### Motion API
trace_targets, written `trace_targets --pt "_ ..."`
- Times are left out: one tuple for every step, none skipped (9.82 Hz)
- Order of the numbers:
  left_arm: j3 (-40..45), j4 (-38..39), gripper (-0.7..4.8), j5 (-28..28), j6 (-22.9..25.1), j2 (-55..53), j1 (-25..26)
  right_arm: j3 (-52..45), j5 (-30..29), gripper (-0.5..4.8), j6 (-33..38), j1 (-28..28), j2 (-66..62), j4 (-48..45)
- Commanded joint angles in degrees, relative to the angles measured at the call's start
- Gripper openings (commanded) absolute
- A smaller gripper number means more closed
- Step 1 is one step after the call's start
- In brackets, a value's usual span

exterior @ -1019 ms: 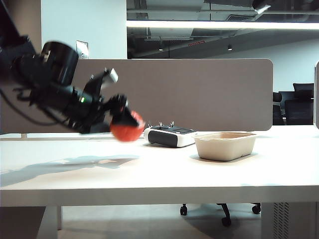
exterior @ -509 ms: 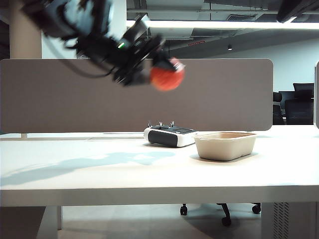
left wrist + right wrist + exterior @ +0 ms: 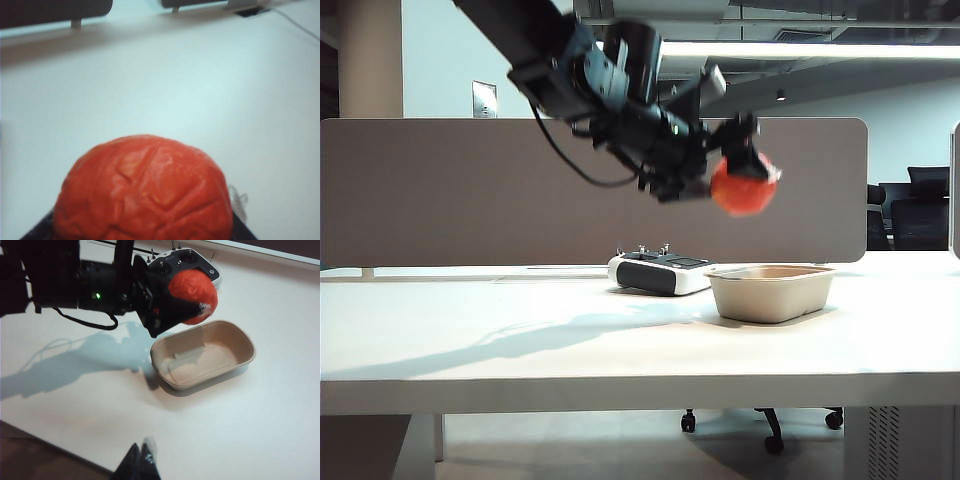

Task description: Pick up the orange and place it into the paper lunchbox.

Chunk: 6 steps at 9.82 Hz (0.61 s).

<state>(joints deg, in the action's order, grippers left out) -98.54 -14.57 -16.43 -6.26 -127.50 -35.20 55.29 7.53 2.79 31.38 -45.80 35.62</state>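
While the right gripper (image 3: pixel 140 460) stays raised at the table's (image 3: pixel 520 370) near edge with its fingertips together, one paper lunchbox (image 3: pixel 772 291) stands empty on the table. Above it, the left gripper (image 3: pixel 745 165) is clamped on the one orange (image 3: pixel 742 187), well clear of the tray. One white-and-black controller (image 3: pixel 660 272) lies just behind.

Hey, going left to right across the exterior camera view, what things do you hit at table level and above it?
The white-and-black handheld controller on the table → the left gripper holding the orange in the air → the paper lunchbox, empty on the table.
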Motion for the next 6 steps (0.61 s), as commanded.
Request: trace_targets --pt "-0.1 0.4 3.4 -0.3 -0.9 -3.6 -0.9 0.2 0.3 -0.05 0.2 0.0 0.2 1.0" --pt "-0.1 0.5 3.4 -0.3 -1.4 -3.8 -1.0 0.2 0.3 -0.05 0.2 0.0 0.2 1.1" --pt "-0.1 0.6 3.41 0.7 -1.5 -4.4 -1.6 0.3 0.3 -0.05 0.2 0.0 0.2 1.5" --pt "-0.1 0.7 3.41 1.4 -1.5 -4.6 -1.9 0.3 0.3 -0.05 0.2 0.0 0.2 1.6" --pt "-0.1 0.8 3.41 1.6 -1.5 -5.4 -2.4 0.3 0.3 -0.05 0.2 -0.1 0.2 1.9" --pt "-0.1 0.8 3.41 1.9 -1.5 -5.7 -2.8 0.3 0.3 -0.05 0.2 -0.1 0.2 1.9"
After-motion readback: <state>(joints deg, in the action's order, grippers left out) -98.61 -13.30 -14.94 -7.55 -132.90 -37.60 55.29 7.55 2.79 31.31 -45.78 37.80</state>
